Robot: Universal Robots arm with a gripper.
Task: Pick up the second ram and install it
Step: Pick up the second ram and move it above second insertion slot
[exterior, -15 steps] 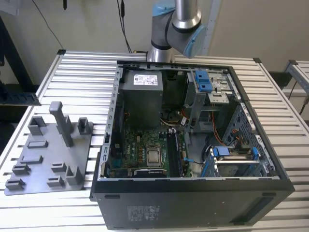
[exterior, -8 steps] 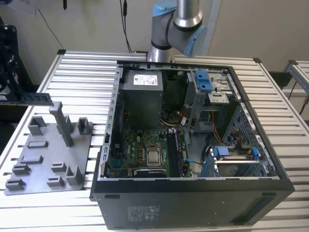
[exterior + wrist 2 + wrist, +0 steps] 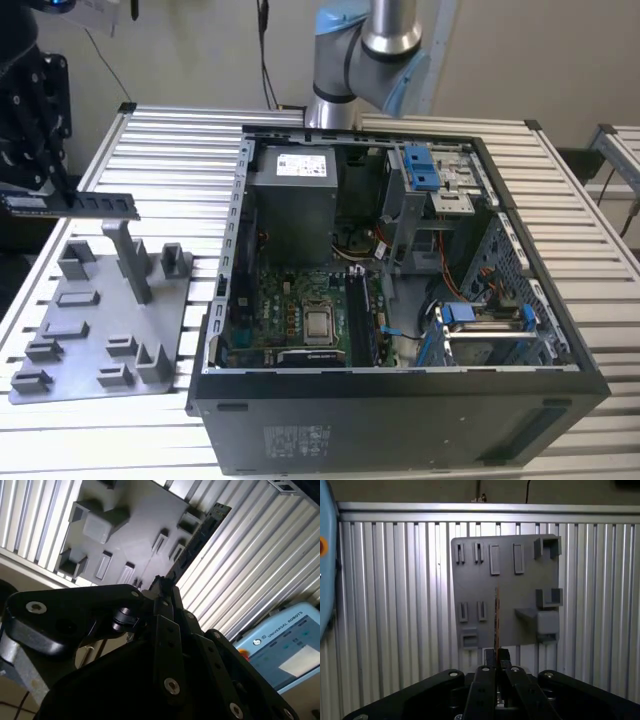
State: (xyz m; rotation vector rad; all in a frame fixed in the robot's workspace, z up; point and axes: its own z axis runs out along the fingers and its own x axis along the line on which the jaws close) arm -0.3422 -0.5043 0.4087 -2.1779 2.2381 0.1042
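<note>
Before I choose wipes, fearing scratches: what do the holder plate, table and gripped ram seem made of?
The holder plate looks like matte gray plastic: uniform, no shine. The table is probably bare aluminium: silvery, glinting ribs. The second ram, in the gripper, seems a dark circuit board with chips.

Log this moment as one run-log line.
claw shut on long thin dark memory stick | above gray plastic holder plate | not yet in open black computer case

I see print on the light-blue pendant (image 3: 265, 647), a white label (image 3: 304, 162) on the power supply (image 3: 295, 215), and a sticker (image 3: 297, 440) on the case's (image 3: 420, 425) near wall. The label and sticker are too small to read.
</note>
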